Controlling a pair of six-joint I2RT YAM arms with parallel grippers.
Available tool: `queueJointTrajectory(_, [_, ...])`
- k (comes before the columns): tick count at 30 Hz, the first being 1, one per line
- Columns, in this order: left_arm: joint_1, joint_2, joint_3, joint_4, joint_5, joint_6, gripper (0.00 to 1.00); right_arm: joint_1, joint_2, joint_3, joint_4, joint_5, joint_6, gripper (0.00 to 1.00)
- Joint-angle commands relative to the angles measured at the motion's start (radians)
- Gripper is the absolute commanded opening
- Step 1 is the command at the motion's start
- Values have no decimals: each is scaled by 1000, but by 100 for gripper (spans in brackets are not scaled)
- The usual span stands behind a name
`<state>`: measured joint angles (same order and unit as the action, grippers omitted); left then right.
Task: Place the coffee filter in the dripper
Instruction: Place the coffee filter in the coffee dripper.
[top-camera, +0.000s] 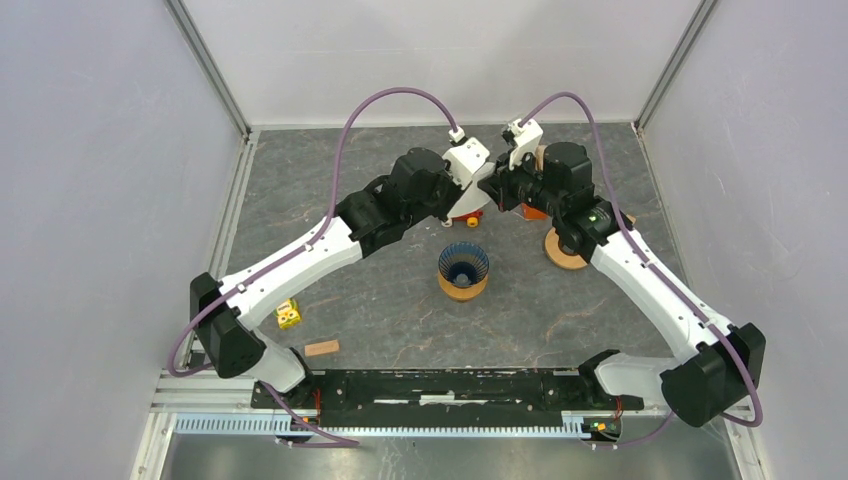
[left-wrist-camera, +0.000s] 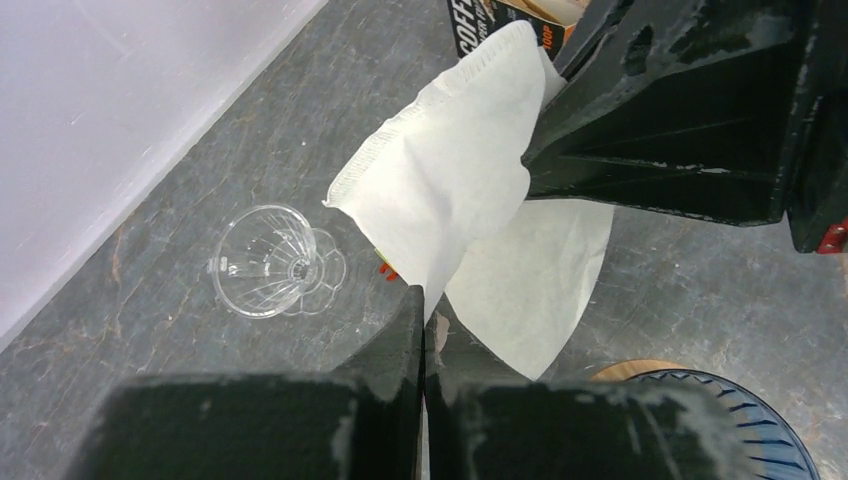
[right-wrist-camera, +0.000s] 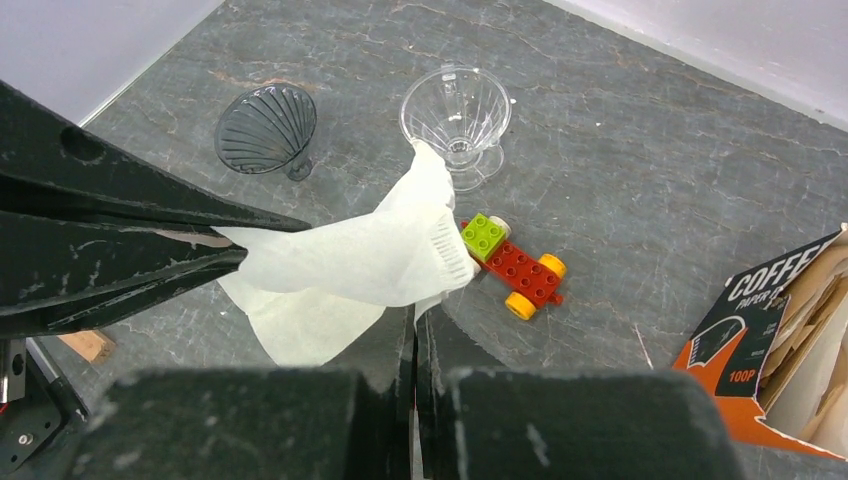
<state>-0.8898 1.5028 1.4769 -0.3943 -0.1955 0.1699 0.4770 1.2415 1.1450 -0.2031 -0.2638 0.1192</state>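
Coffee filter (left-wrist-camera: 450, 170) aloft, just behind blue dripper (top-camera: 463, 268), in no dripper yet. Left gripper (left-wrist-camera: 421, 300) pressed together, pinching one filter edge. Right gripper (right-wrist-camera: 414, 318) likewise pinching other edge, paper stretched between. One sheet or two, cannot tell. Filter box (right-wrist-camera: 760, 300) behind-right of blue dripper. Pick-up done. Remaining: open cone, lower into dripper, release.

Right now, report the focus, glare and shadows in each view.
Top external: evenly lit and sharp, shadows faint. Left wrist: the left tool at the bottom edge is blurred, the coffee filter is bright with its crimped seam readable, the clear dripper glints. Right wrist: the right tool is blurred; the toy car is crisp.
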Motion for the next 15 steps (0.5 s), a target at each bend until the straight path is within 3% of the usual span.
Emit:
queueJointTrajectory(1, [-14, 5, 55, 45, -96, 46, 2, -2, 4, 37, 26, 42, 26, 0])
queueJointTrajectory(15, [-37, 17, 46, 77, -191, 105, 2, -2, 13, 20, 26, 80, 65, 0])
